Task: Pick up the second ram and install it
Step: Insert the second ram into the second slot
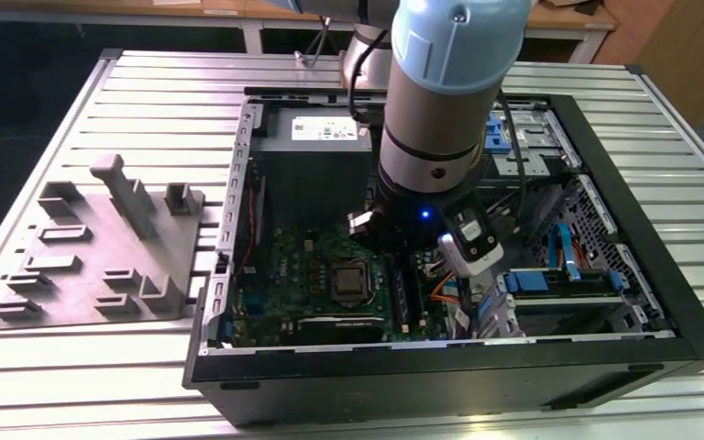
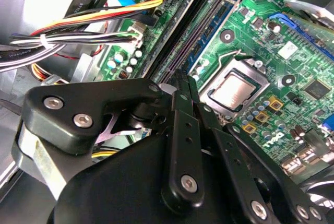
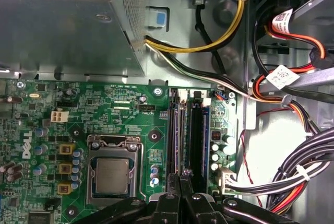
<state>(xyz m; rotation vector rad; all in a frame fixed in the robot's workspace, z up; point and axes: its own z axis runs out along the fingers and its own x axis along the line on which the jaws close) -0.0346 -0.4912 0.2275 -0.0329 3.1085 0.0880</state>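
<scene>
A slatted metal table [image 1: 107,101] carries an open computer case [image 1: 450,367]; the arm reaches in near its middle. In the second wrist view the gripper [image 2: 182,78] has its jaws pressed together over the memory slots; whether they pinch anything is unclear. In the first wrist view a dark strip, likely the second ram [image 3: 195,130], stands slotted beside the CPU [image 3: 112,174]; light, stiff and fragile, it is best held by its long edges.

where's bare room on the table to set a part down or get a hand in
Bare slatted table beyond the grey fixture tray, and the strip at the exterior view's right of the case. Crowded inside: the arm hangs over the motherboard, cables beside it.
</scene>
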